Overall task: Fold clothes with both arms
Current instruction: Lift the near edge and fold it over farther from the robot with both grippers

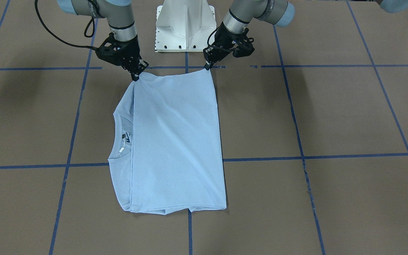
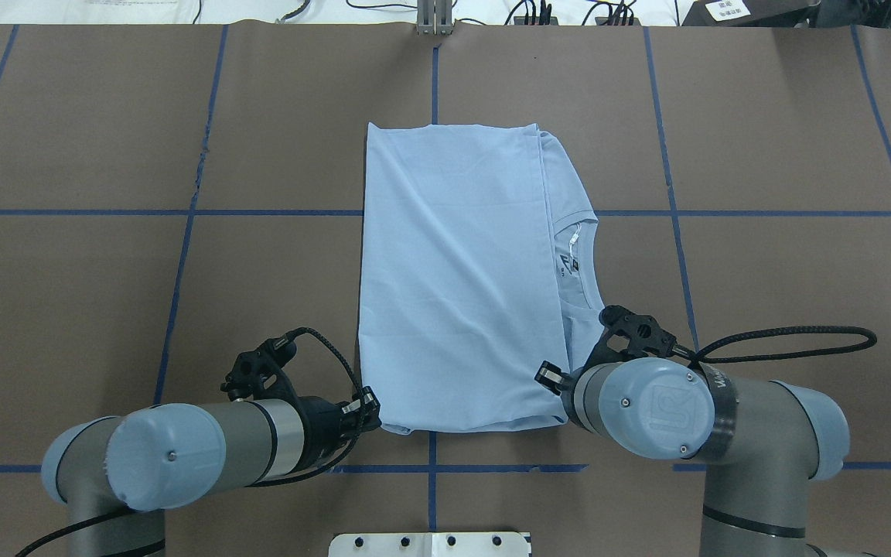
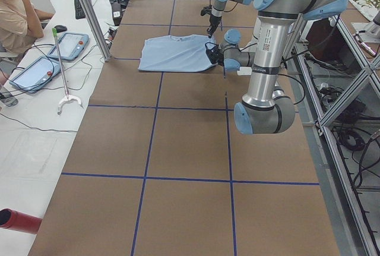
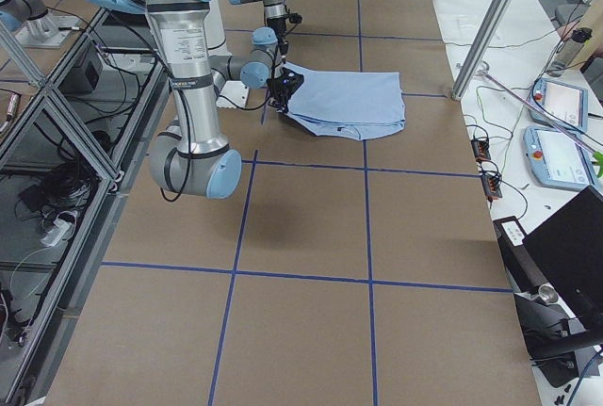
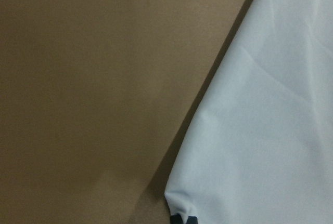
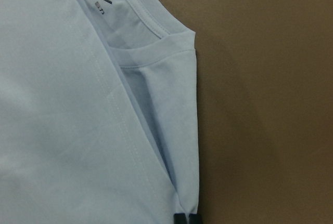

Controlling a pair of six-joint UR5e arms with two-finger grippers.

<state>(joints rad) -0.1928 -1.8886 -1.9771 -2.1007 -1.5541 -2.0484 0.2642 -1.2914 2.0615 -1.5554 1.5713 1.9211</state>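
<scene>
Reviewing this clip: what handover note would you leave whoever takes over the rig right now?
Left claw: shut on the T-shirt's near left corner.
Right claw: shut on its near right corner, beside the collar.
T-shirt lies on the table with its near edge lifted, folded into a rectangle, collar showing on the robot's right.
Left to do: probably carry the near edge over to the far edge, then release.

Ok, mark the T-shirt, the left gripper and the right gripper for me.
T-shirt (image 1: pixel 175 141): exterior front-facing view, middle of the folded top layer.
left gripper (image 1: pixel 208 67): exterior front-facing view, between its fingertips.
right gripper (image 1: pixel 136 76): exterior front-facing view, between its fingertips.
</scene>
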